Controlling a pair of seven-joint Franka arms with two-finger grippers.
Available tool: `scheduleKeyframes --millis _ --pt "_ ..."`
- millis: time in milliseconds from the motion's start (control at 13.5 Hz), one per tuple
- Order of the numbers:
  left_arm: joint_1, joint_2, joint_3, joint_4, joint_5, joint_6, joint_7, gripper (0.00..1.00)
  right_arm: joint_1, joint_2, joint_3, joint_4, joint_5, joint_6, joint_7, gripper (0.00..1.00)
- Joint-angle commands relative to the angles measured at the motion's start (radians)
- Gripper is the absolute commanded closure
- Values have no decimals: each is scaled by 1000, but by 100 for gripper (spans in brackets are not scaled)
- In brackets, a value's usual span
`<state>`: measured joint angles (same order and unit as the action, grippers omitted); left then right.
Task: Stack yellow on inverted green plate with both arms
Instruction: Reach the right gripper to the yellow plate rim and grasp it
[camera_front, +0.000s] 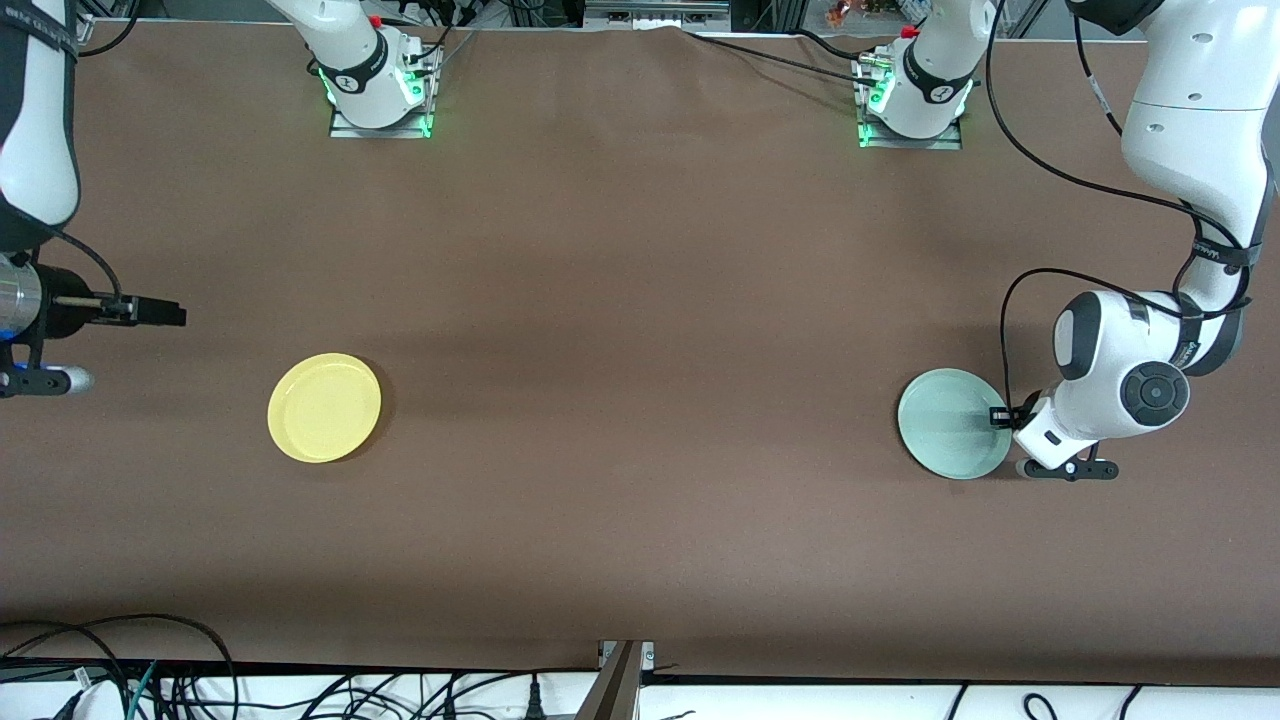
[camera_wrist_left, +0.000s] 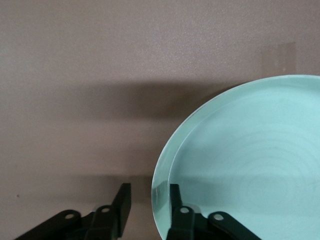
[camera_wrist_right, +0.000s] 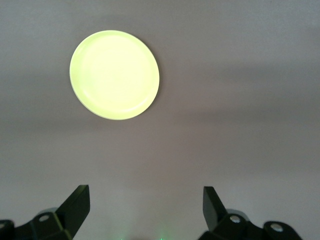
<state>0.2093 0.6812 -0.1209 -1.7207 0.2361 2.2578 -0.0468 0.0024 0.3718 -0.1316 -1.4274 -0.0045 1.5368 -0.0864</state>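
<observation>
The pale green plate (camera_front: 950, 423) lies flat on the table at the left arm's end, and it seems to be open side up. My left gripper (camera_front: 1000, 417) is low at the plate's edge. In the left wrist view its jaws (camera_wrist_left: 148, 197) stand apart astride the rim, one finger over the green plate (camera_wrist_left: 250, 165) and one outside it. The yellow plate (camera_front: 324, 407) lies rim up toward the right arm's end. My right gripper (camera_front: 160, 312) is wide open and empty, up in the air beside it. The right wrist view (camera_wrist_right: 145, 200) shows the yellow plate (camera_wrist_right: 114, 75) ahead of the fingers.
The brown table (camera_front: 640, 300) carries nothing between the two plates. The arm bases (camera_front: 378, 90) stand along its edge farthest from the front camera. Cables (camera_front: 100, 660) lie off the table's near edge.
</observation>
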Motion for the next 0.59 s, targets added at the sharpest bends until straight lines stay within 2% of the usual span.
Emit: scheduleKeyframes --millis 0,148,517 --pt "15 -6 -14 -5 6 2 15 67 -24 76 9 9 33 58 -13 0" --pt "13 -6 -14 -5 6 2 15 72 -41 116 9 -13 70 120 -13 0" --pt "12 -6 -16 -5 6 2 15 87 -44 187 10 -148 73 388 -13 0"
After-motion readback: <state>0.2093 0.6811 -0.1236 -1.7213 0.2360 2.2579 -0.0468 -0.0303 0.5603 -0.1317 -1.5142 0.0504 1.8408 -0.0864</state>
